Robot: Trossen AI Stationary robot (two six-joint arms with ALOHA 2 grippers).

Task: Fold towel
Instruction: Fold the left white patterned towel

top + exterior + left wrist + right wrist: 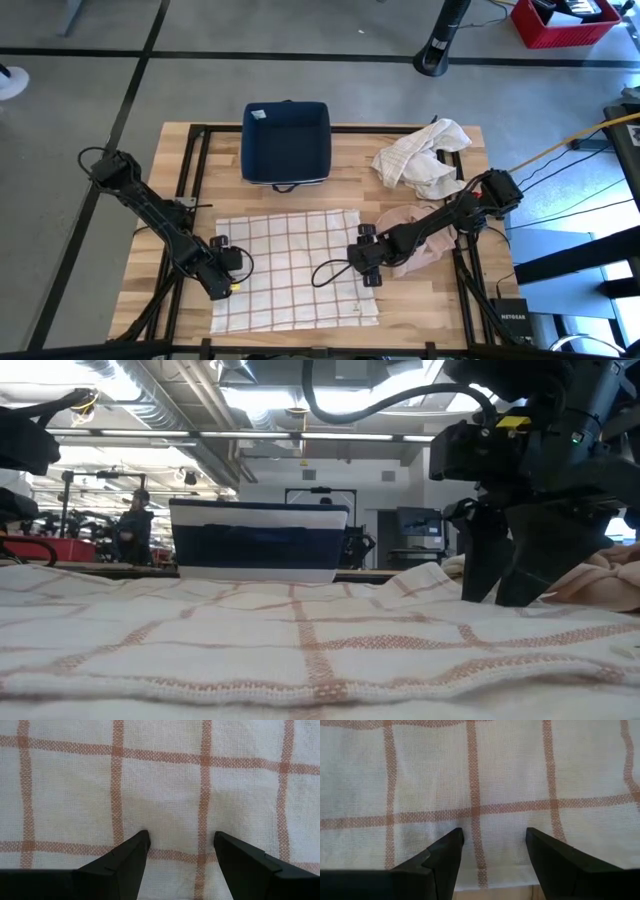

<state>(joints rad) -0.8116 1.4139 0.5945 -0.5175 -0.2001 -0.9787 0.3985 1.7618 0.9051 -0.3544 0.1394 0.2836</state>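
A white towel [290, 270] with thin orange checks lies spread flat on the wooden table, near the front edge. My left gripper [230, 272] stands open at the towel's left side, pointing steeply down, its fingertips [142, 840] low over the cloth. My right gripper [366, 262] stands open at the towel's right side, also pointing down. Its fingers straddle an orange stripe [476, 827] just inside the towel's edge [490, 882]. In the low view the right gripper [497, 595] reaches down to the cloth. My left gripper's fingertips come from above onto the towel's left part [175, 820]; I cannot tell whether they touch it. My right gripper's fingertips [478, 592] come down onto the cloth near its right edge; whether they touch cannot be told. The towel lies flat under both.
A dark blue basket [286, 143] stands at the table's far side. A crumpled white cloth [422, 158] lies at the far right, and a pinkish cloth [425, 243] lies under my right arm. A person [135, 525] stands in the room beyond.
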